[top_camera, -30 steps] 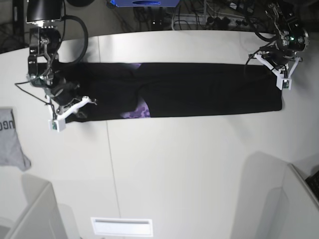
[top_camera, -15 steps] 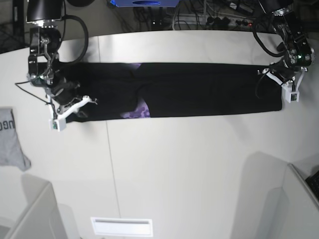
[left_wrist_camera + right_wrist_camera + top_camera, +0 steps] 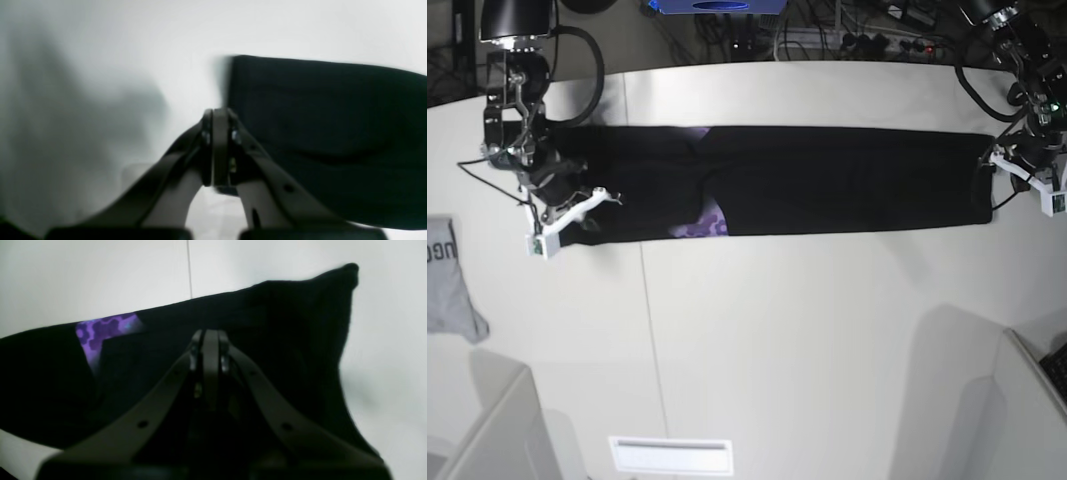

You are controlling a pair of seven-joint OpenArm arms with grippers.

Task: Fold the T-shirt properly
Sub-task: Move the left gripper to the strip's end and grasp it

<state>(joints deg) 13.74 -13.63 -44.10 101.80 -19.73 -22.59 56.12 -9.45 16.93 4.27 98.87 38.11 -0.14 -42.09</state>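
Note:
The black T-shirt [image 3: 827, 180] lies flat as a long strip across the white table [image 3: 807, 330]. Purple print [image 3: 702, 227] shows at a fold near its left half. It also shows in the right wrist view [image 3: 100, 333]. My right gripper [image 3: 602, 200] [image 3: 210, 335] is shut, its tips above the shirt's [image 3: 283, 323] left end. I cannot tell if cloth is pinched. My left gripper [image 3: 999, 160] [image 3: 217, 113] is shut and sits just off the shirt's [image 3: 333, 116] right edge, beside the cloth. That view is blurred.
A small grey garment [image 3: 447, 275] with dark lettering lies at the table's left edge. Pale box walls stand at the front left [image 3: 497, 430] and front right [image 3: 1017, 400]. Cables and gear [image 3: 827, 30] lie behind the table. A table seam [image 3: 649, 320] runs front to back.
My left gripper has moved from above the shirt's far right corner outward and toward the front, to just off the right edge. My right gripper shifted slightly. The shirt lies as before.

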